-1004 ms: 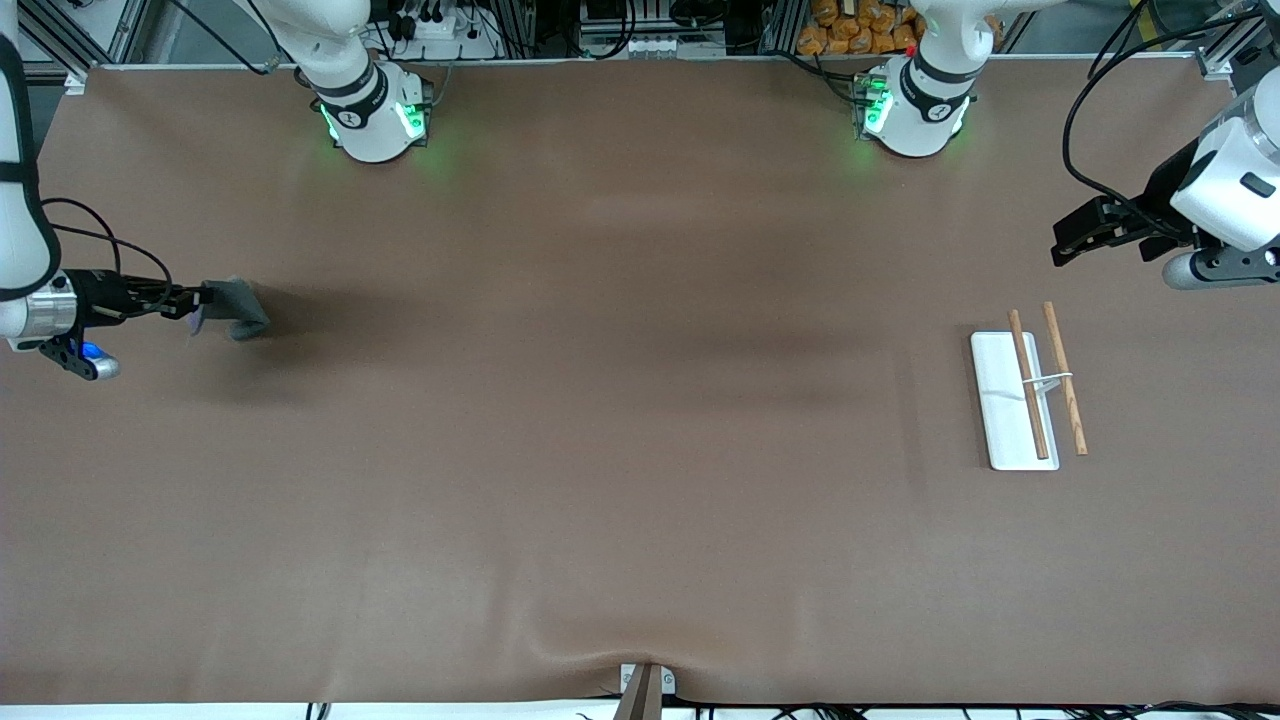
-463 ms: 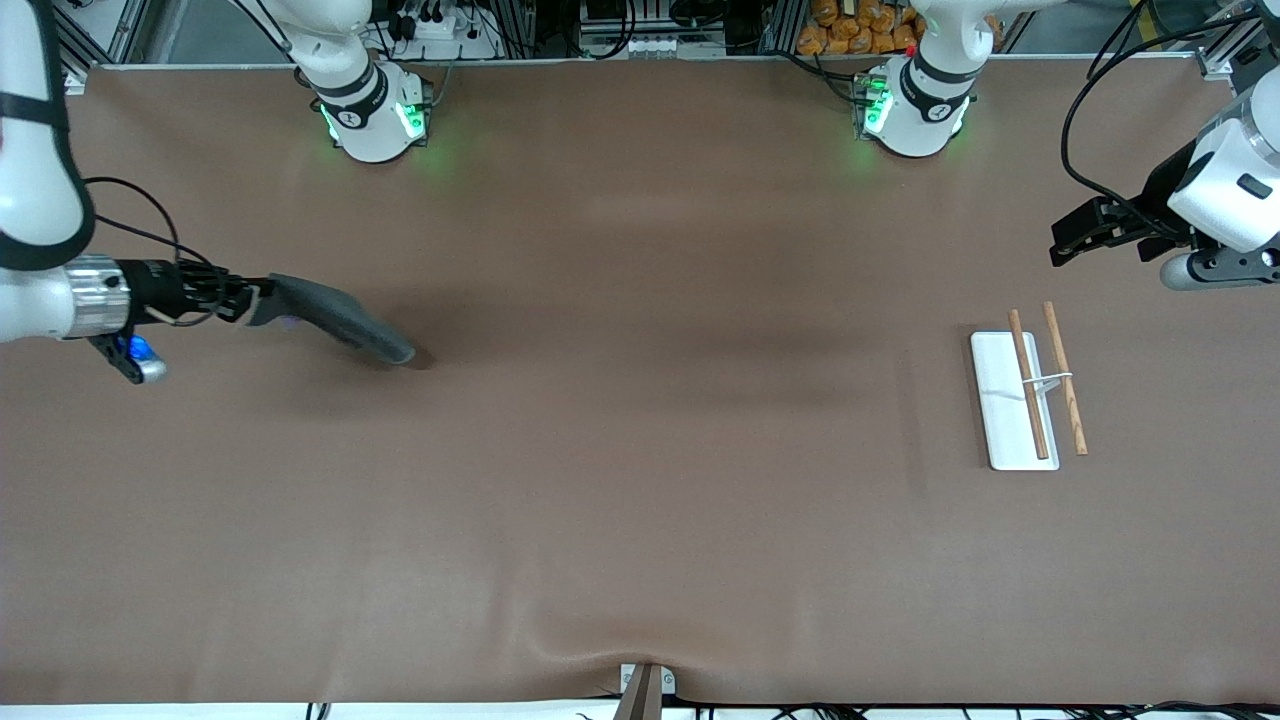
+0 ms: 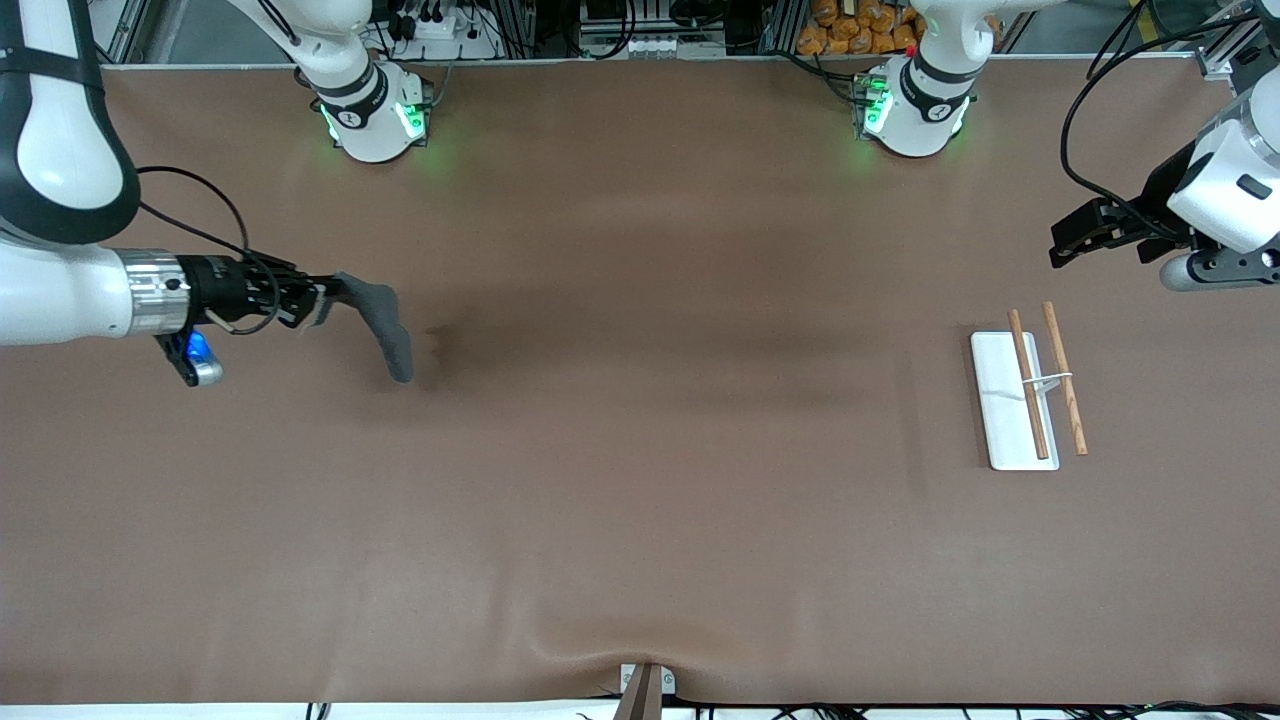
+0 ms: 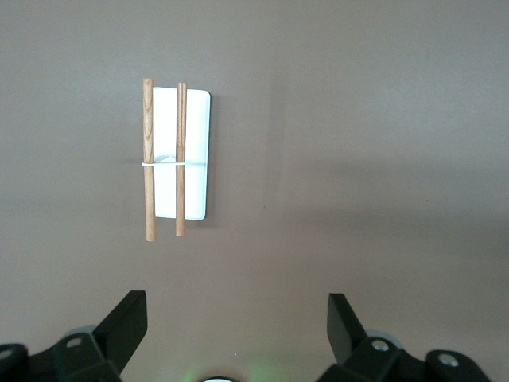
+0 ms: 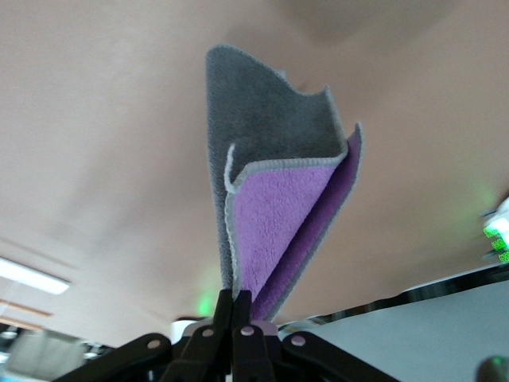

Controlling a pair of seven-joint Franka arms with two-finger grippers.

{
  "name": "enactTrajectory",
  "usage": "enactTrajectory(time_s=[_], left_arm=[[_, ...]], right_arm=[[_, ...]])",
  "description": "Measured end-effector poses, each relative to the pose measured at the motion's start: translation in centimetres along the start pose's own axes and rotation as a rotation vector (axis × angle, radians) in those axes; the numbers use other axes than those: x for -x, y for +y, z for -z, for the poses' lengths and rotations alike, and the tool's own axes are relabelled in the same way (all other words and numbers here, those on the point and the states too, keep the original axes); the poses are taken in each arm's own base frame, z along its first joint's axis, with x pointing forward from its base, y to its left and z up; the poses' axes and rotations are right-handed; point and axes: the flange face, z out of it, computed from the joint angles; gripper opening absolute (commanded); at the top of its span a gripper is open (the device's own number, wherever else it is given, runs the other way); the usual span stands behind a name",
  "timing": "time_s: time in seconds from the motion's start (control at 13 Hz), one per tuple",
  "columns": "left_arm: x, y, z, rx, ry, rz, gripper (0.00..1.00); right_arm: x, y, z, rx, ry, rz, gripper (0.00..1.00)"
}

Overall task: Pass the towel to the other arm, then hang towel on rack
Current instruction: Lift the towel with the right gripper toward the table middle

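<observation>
The towel [image 3: 383,322] is dark grey and hangs from my right gripper [image 3: 322,297], which is shut on its edge, over the table at the right arm's end. In the right wrist view the towel [image 5: 274,135] is folded, grey outside and purple inside, and held between the shut fingers of the right gripper [image 5: 241,301]. The rack [image 3: 1030,392] lies at the left arm's end: a white base plate and two brown rods. My left gripper [image 3: 1066,243] is open and empty, waiting over the table beside the rack. The left wrist view shows the rack [image 4: 180,159] past the spread left gripper [image 4: 236,318].
The two arm bases [image 3: 375,115] [image 3: 912,110] with green lights stand along the table's edge at the robots' side. A small metal clamp [image 3: 645,688] sits at the table edge nearest the front camera. The brown table cover [image 3: 650,420] is bare between towel and rack.
My right arm has moved toward the table's middle with the towel. The towel swung out sideways and now hangs down. The left arm has not moved.
</observation>
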Motion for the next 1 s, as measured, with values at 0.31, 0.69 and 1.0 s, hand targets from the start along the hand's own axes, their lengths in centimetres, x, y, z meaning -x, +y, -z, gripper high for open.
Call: enactTrajectory(time_s=[0.31,0.69,1.0], left_arm=[[0.0,0.1,0.0,0.0,0.001,-0.001,1.0],[-1.1,0.9,-0.9,0.007,0.023,-0.016,1.0],[-1.9,1.8,-2.0,0.011,0.021,-0.029,1.0]], right_arm=[[5.0,-6.0,-3.1,-0.084,0.045,-0.103,0.0],[10.9,-12.1,-6.7,-0.254,0.047,-0.203,0.0],[16.6,-16.2,-10.6,-0.364,0.027,-0.275,0.0]])
